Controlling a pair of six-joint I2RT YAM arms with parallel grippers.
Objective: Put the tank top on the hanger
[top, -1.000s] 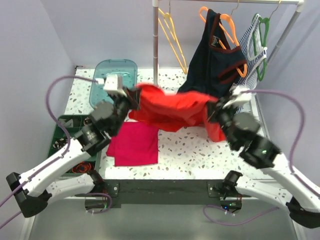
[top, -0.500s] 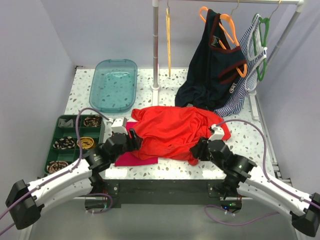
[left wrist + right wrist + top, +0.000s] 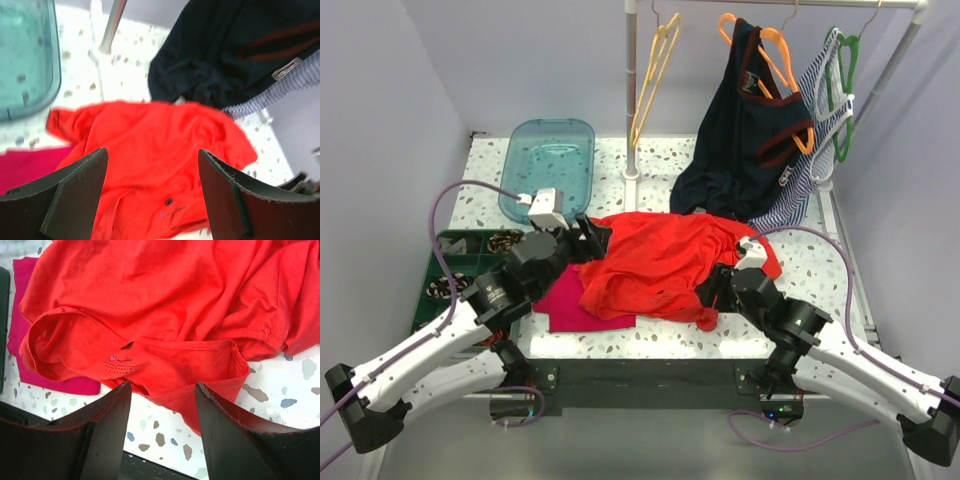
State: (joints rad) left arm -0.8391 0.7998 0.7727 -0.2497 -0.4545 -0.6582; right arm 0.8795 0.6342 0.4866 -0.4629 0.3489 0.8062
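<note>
Bright red-orange crumpled tank top [image 3: 665, 262] lies heaped on the speckled white table [image 3: 670, 170], overlapping a flat magenta-pink cloth [image 3: 570, 305]. The left hand [image 3: 591, 234] and right hand [image 3: 711, 296] flank it, both spread open, gripping nothing. The thin pale yellow-orange plastic hanger [image 3: 653, 75] hangs well behind.

This is looking like a robot lab booth: bare lilac walls [image 3: 520, 60] are closing in a speckled table [image 3: 670, 160], with two cabled arms [image 3: 430, 340] bolted near and a rail [image 3: 631, 90] holding a hanger [image 3: 653, 82] far.

Hanger [image 3: 654, 80] hangs just beside rack post [image 3: 631, 100]; open gap between it and navy top [image 3: 745, 140].
</note>
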